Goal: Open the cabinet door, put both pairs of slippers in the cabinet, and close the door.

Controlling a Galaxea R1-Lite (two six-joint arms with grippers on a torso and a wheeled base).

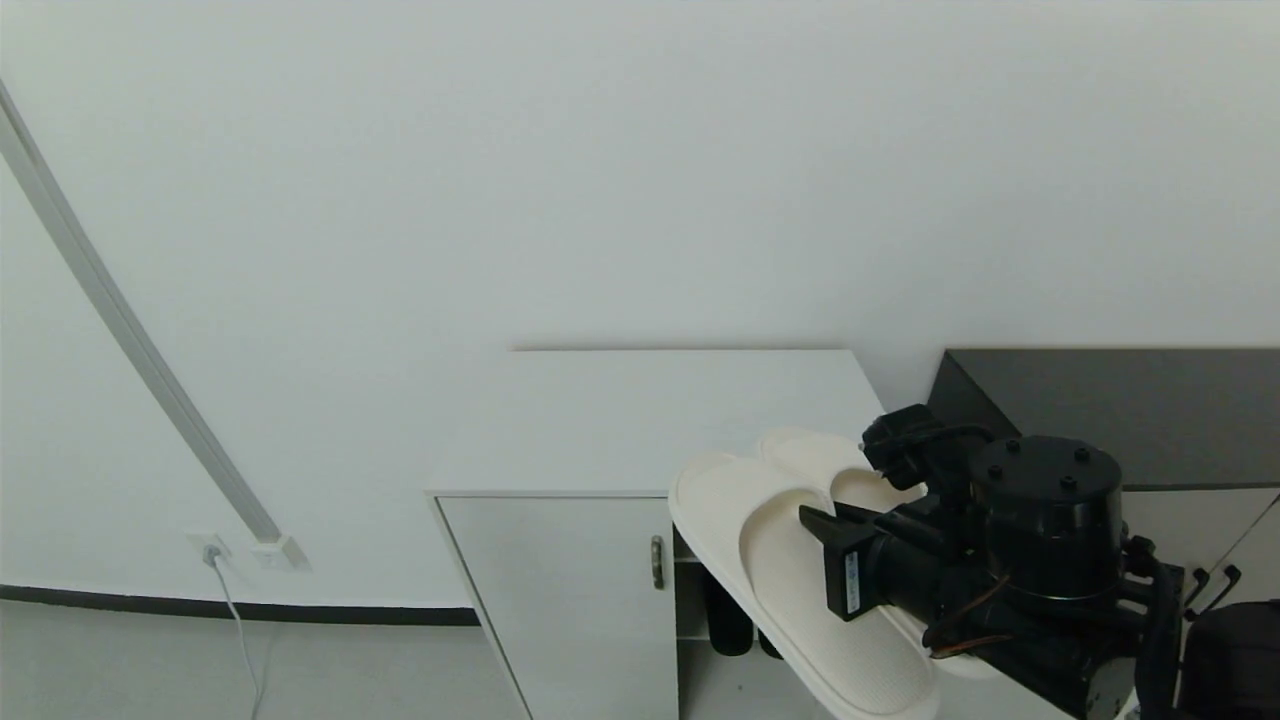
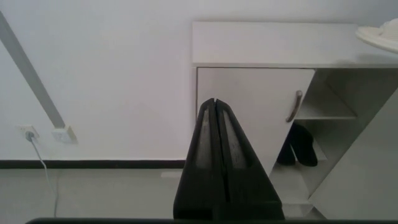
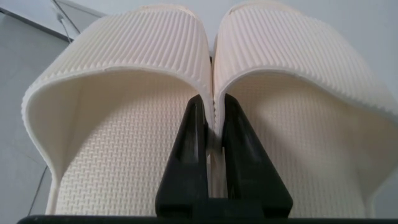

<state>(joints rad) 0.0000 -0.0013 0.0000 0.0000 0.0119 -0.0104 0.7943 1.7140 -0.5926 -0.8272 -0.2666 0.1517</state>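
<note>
**Cream slippers (image 1: 790, 560) held before the open cabinet (image 1: 640, 420)**

The pair sits side by side, its touching inner edges pinched between the fingers of the right gripper (image 3: 212, 106). It is in front of the white cabinet, about level with its top. In the cabinet's open side, dark slippers (image 1: 728, 625) stand beneath a shelf. The other door (image 1: 560, 600) is closed. The left gripper (image 2: 215, 104) is clenched on nothing and faces the cabinet.

Wall socket (image 1: 210, 548), cable (image 1: 240, 630) plugged in; slanted trunking (image 1: 122, 315); dark countertop (image 1: 1120, 410) right.
</note>
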